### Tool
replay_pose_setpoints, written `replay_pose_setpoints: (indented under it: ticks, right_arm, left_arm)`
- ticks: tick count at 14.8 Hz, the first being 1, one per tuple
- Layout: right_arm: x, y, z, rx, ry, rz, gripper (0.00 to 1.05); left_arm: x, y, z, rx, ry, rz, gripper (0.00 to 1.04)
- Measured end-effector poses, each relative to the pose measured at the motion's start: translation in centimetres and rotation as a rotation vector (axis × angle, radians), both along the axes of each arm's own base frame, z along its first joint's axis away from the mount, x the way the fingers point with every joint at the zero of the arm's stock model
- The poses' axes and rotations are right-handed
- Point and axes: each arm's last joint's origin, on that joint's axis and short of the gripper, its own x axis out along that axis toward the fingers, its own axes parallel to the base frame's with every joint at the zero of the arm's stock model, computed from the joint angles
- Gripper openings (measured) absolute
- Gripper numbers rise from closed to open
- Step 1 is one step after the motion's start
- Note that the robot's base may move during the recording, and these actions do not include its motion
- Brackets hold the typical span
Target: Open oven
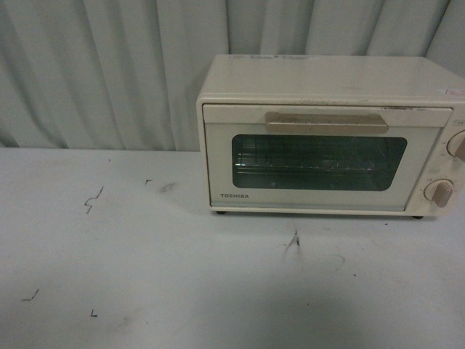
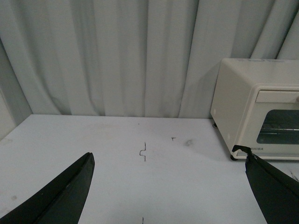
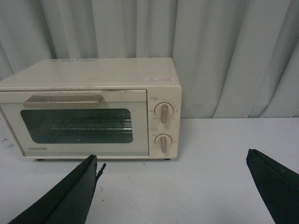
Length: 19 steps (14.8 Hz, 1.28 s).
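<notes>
Left fingers (image 2: 70,196) spread wide apart, hovering over bare white tabletop (image 1: 145,254), nothing between them. Small black pen marks (image 1: 93,200) at 9 o'clock on the tabletop. Toshiba toaster oven (image 1: 330,80) sits at 2 o'clock in the front view, back against the grey curtain (image 1: 109,73). Door closed, beige bar handle (image 1: 326,122) at 12 o'clock of the dark window, wire rack (image 1: 312,163) visible through the glass. Two round knobs (image 1: 439,191) at 3 o'clock of the door. Right fingers (image 3: 70,196) also wide apart, clear of the oven, holding nothing.
</notes>
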Motion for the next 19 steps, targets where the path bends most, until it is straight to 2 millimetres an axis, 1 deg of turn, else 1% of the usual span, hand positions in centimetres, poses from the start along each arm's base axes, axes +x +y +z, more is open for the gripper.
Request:
replay_pose_setpoints:
  ticks: [17,18,19]
  right_arm:
    - [0.0,0.0,0.0,0.0,0.0,0.0,0.98]
    - [0.0,0.0,0.0,0.0,0.0,0.0,0.98]
    - [0.0,0.0,0.0,0.0,0.0,0.001,0.98]
  left_arm:
    - [0.0,0.0,0.0,0.0,0.0,0.0,0.98]
    - [-0.16,-0.14,-0.07,-0.041,0.199,0.05,0.98]
    - [0.66,-0.8,0.86,-0.095,0.442,0.091,0.98]
